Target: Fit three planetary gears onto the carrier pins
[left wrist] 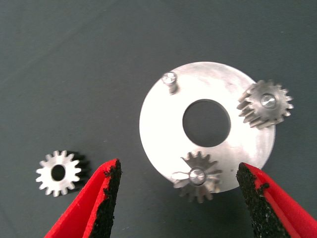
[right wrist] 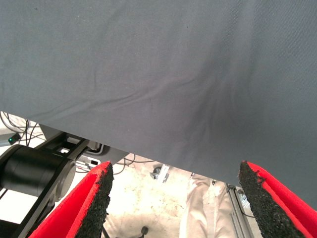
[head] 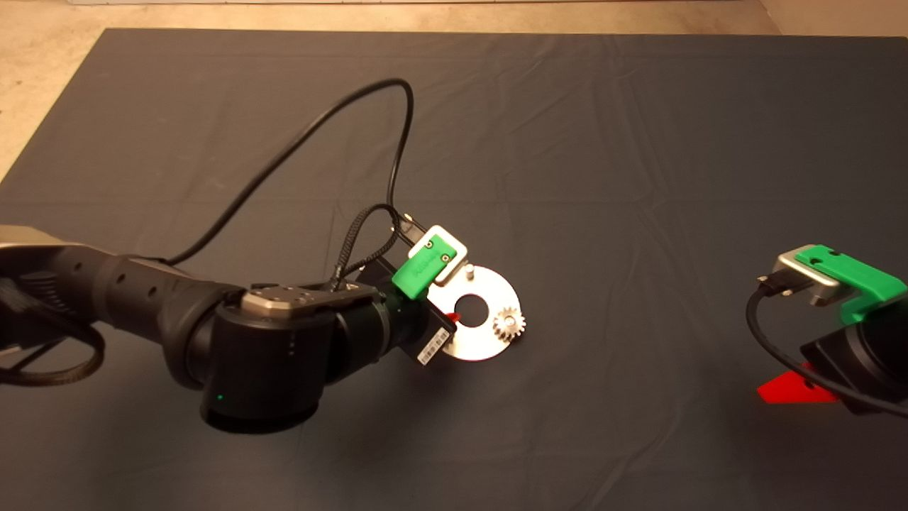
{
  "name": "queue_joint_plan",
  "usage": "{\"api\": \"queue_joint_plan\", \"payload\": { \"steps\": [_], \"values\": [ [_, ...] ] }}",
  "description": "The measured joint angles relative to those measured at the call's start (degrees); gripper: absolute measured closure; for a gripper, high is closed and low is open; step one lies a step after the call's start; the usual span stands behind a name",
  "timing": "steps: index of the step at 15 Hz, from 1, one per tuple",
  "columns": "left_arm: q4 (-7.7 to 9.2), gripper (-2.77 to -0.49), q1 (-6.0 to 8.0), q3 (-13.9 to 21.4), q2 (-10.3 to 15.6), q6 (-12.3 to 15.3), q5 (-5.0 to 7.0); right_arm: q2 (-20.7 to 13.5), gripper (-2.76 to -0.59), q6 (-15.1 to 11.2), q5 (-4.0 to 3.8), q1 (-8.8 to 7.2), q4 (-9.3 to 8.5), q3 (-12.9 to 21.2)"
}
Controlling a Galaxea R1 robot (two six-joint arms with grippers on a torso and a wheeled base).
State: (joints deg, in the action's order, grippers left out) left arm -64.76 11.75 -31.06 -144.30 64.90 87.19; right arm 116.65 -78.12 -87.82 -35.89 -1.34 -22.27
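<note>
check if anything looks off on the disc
One gear sits flat on its pin between the left gripper's open fingers, like the other. One pin is bare; the third gear lies on the mat.

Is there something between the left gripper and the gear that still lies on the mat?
Nothing visible. The left gripper is open above the disc, and the loose gear lies flat on the bare mat beside it. The free pin is also unobstructed.
</note>
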Motion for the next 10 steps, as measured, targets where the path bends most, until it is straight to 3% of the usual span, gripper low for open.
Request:
{"api": "queue_joint_plan", "payload": {
  "steps": [2, 5, 6, 8, 10],
  "values": [
    [0.43, -1.61, 0.68, -0.81, 1.50, -0.07, 0.02, 0.00, -1.87, 0.01, 0.00, -0.02, -0.02, -0.02],
    [0.74, -1.61, 1.01, -6.57, 2.93, -2.09, -0.01, 0.00, -1.87, 0.00, 0.11, -0.02, -0.02, -0.02],
    [0.76, -1.61, 1.02, -9.07, 3.20, -2.91, -1.16, -0.01, -1.87, 0.01, 0.04, -0.02, -0.02, 0.00],
    [0.96, -1.61, 1.01, -14.97, 3.80, -4.41, -5.93, 0.00, -1.87, 0.00, 0.09, -0.02, -0.06, 0.00],
    [0.96, -1.61, 1.01, -18.65, 4.53, -5.51, -8.95, 0.00, -1.87, 0.00, 0.08, -0.02, -0.06, 0.00]
  ]
}}
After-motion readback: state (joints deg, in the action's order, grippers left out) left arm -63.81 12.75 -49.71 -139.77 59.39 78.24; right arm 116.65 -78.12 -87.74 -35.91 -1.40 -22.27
